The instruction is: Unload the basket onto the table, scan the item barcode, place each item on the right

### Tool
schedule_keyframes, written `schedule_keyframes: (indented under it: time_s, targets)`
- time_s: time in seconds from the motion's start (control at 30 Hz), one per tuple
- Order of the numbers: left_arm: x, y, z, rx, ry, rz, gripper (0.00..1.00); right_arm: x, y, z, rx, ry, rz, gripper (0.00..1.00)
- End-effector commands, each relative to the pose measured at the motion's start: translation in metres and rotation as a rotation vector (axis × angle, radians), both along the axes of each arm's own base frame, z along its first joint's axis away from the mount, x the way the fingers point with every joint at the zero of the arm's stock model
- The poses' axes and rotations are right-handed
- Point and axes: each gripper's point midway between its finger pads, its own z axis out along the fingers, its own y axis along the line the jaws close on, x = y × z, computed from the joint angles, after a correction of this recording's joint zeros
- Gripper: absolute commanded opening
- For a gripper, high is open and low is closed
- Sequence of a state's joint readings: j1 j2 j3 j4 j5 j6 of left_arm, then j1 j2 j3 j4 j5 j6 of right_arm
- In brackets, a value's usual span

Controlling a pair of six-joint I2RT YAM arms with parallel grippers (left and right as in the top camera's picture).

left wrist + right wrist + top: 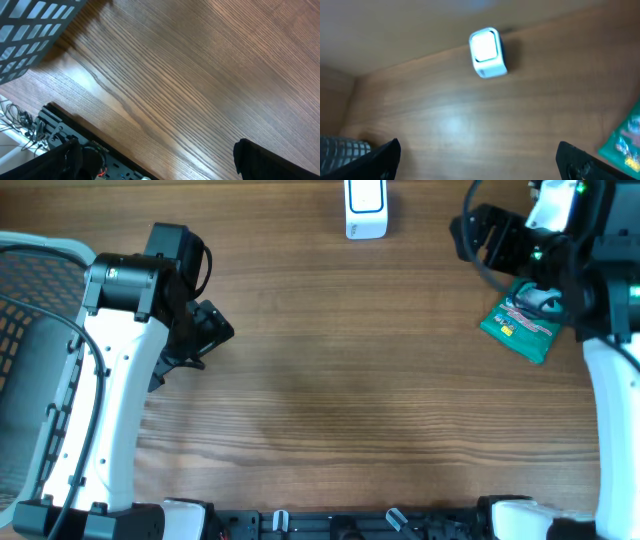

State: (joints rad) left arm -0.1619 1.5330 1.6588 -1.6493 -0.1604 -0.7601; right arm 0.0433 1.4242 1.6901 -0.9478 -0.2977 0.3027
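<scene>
Evidently nothing is grasped yet: the green packet lies flat by the right edge of the table, half under the right arm and well to the right of the white scanner at the far edge, while the right gripper hangs spread just beyond it and the left gripper, also spread, hovers near the left edge.

We take this for a robotics lab staged as a shop checkout: a wood-grain desk with a white scanner at its far edge, a mesh basket at its left edge, loose cables beyond its near edge, and the left arm and right arm based at its near corners.
</scene>
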Motion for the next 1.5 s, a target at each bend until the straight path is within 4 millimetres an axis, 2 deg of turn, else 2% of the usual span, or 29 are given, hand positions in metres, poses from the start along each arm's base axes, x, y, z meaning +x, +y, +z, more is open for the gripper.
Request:
schedule_keyframes:
  time_s: [0.0, 0.1, 0.23, 0.33, 0.4, 0.43, 0.57, 0.63, 0.73, 0.93, 1.23, 1.37, 1.47]
  targets:
    - [-0.002, 0.002, 0.003, 0.016, -0.010, -0.014, 1.00, -0.030, -0.006, 0.043, -0.108, -0.148, -0.025, 1.00]
    - [-0.002, 0.002, 0.003, 0.016, -0.010, -0.014, 1.00, -0.054, -0.013, 0.073, -0.149, -0.255, -0.029, 1.00]
    - [-0.002, 0.002, 0.003, 0.016, -0.010, -0.014, 1.00, -0.094, -0.016, 0.118, -0.325, -0.505, 0.063, 1.00]
    - [-0.002, 0.002, 0.003, 0.016, -0.010, -0.014, 1.00, -0.120, -0.023, 0.129, -0.345, -0.626, 0.035, 1.00]
    - [-0.002, 0.002, 0.003, 0.016, -0.010, -0.014, 1.00, -0.137, -0.027, 0.122, -0.347, -0.697, 0.006, 1.00]
    - [-0.002, 0.002, 0.003, 0.016, -0.010, -0.014, 1.00, -0.149, -0.029, 0.112, -0.348, -0.746, -0.008, 1.00]
    - [-0.002, 0.002, 0.003, 0.016, -0.010, -0.014, 1.00, -0.177, -0.030, 0.074, -0.303, -0.851, -0.039, 1.00]
    - [-0.002, 0.002, 0.003, 0.016, -0.010, -0.014, 1.00, -0.188, -0.029, 0.051, -0.234, -0.883, -0.056, 1.00]
    - [-0.002, 0.002, 0.003, 0.016, -0.010, -0.014, 1.00, -0.194, -0.025, 0.018, -0.186, -0.986, -0.044, 1.00]
    - [-0.002, 0.002, 0.003, 0.016, -0.010, -0.014, 1.00, -0.181, -0.030, -0.032, -0.139, -1.030, -0.077, 1.00]
    - [-0.002, 0.002, 0.003, 0.016, -0.010, -0.014, 1.00, -0.148, -0.040, -0.115, -0.125, -0.950, -0.123, 1.00]
    - [-0.002, 0.002, 0.003, 0.016, -0.010, -0.014, 1.00, -0.142, -0.047, -0.137, -0.124, -0.847, -0.166, 1.00]
    - [-0.002, 0.002, 0.003, 0.016, -0.010, -0.014, 1.00, -0.139, -0.055, -0.162, -0.138, -0.742, -0.203, 1.00]
